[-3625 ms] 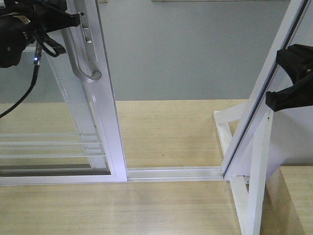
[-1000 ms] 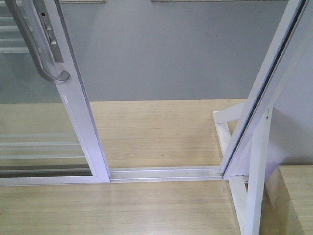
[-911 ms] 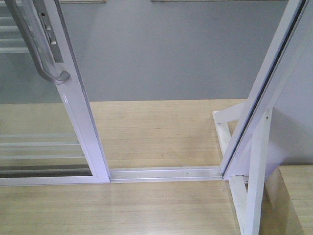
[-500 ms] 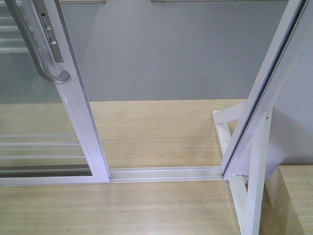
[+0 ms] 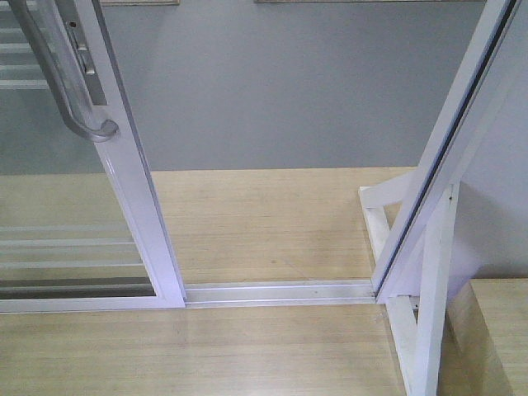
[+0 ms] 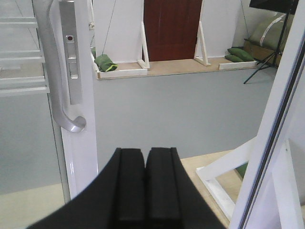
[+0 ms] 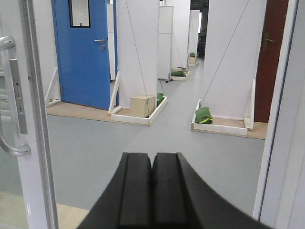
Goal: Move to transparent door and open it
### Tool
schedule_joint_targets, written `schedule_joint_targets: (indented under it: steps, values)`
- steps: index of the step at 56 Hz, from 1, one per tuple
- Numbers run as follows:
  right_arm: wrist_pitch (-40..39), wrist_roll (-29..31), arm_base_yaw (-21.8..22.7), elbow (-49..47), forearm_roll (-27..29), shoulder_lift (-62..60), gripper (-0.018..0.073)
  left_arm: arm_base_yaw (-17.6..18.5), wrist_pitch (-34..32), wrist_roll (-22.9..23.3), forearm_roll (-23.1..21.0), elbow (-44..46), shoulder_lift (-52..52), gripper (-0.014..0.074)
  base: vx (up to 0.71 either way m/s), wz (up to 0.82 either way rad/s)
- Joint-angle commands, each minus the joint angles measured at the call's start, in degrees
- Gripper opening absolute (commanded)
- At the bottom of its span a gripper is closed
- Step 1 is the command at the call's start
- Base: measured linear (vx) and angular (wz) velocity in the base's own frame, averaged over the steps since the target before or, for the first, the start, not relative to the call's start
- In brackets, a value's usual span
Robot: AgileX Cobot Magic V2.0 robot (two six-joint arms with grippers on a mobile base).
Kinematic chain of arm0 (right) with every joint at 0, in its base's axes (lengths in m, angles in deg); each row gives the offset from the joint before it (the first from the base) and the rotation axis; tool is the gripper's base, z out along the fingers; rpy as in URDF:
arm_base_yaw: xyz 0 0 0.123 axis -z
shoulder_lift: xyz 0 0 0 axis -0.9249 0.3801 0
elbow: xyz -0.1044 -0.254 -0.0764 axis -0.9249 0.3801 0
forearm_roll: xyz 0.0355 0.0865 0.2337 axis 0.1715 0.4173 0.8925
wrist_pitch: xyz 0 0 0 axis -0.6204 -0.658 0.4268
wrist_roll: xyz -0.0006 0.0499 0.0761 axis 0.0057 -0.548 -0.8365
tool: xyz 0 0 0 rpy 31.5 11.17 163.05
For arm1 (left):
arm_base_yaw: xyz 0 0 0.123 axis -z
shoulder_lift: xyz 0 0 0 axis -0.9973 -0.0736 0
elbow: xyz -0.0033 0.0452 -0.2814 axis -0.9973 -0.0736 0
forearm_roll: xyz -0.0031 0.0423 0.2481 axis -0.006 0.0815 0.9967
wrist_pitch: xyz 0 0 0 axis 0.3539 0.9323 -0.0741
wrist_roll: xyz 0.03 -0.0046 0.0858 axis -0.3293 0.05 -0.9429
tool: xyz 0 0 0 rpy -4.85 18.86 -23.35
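Grey floor beyond; transparent door stands left of left gripper

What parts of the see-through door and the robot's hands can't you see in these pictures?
- Transparent door: its top is cut off by the upper edge in all three views.
- Grey handle: the upper end runs out of frame in the front view.
- Left gripper and right gripper: absent from the front view; each wrist view shows only the shut fingers, cut off by the lower edge.
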State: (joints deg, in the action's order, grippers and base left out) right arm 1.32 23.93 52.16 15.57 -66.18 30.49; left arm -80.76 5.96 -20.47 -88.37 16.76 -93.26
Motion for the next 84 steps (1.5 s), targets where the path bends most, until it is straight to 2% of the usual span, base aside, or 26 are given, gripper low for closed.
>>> schedule_joint_targets:
  steps: [1, 8, 11, 16, 19, 32, 43, 50, 69, 77, 82, 84]
  values:
    - [-5.11, -0.16, 0.28, -1.68, 0.07, 0.73, -0.0009, 0.09, -4.02, 0.33, -1.38, 1.52, -0.71, -0.0006, 0.0, 0.0]
    - [-5.11, -0.16, 0.28, -1.68, 0.07, 0.73, -0.0009, 0.09, -4.02, 0.33, 0.83, 1.52, -0.71, -0.0006, 0.0, 0.0]
    - [-5.11, -0.16, 0.28, -1.68, 0.07, 0.73, -0.0009, 0.09, -3.96, 0.22, 4.21, 1.52, -0.71, -0.0006, 0.0, 0.0]
    - [-5.11, -0.16, 0.28, -1.68, 0.07, 0.73, -0.0009, 0.09, -4.01, 0.21, 13.79, 1.52, -0.71, -0.0006, 0.0, 0.0]
    - [-5.11, -0.16, 0.28, -1.68, 0.07, 0.73, -0.0009, 0.09, -4.01, 0.21, 16.49, 1.52, -0.71, -0.0006, 0.0, 0.0]
    - [-5.11, -0.16, 0.28, -1.68, 0.07, 0.73, -0.0009, 0.09, -7.57, 1.41, 16.61, 1.52, -0.71, -0.0006, 0.0, 0.0]
    - [-5.11, -0.16, 0.28, -1.68, 0.07, 0.73, -0.0009, 0.09, -18.92, 8.95, 16.62, -1.82, -0.71, -0.0006, 0.0, 0.0]
    - [-5.11, -0.16, 0.28, -1.68, 0.07, 0.73, -0.0009, 0.09, -20.53, 13.89, 17.11, -4.72, -0.71, -0.0006, 0.0, 0.0]
    - [-5.11, -0.16, 0.28, -1.68, 0.07, 0.73, -0.0009, 0.09, -21.15, 12.21, 17.16, -6.68, 0.43, -0.0006, 0.0, 0.0]
    - [-5.11, -0.16, 0.28, -1.68, 0.07, 0.73, -0.0009, 0.09, -22.43, 12.04, 16.54, -12.86, 6.06, -0.0006, 0.0, 0.0]
    - [-4.94, -0.16, 0.28, -1.68, 0.07, 0.79, -0.0009, 0.09, -26.94, 12.59, 16.43, -18.23, 6.02, -0.0006, 0.0, 0.0]
    - [-4.94, -0.16, 0.28, -1.68, 0.07, 0.79, -0.0009, 0.09, -24.78, 12.9, 16.66, -18.51, 6.09, -0.0006, 0.0, 0.0]
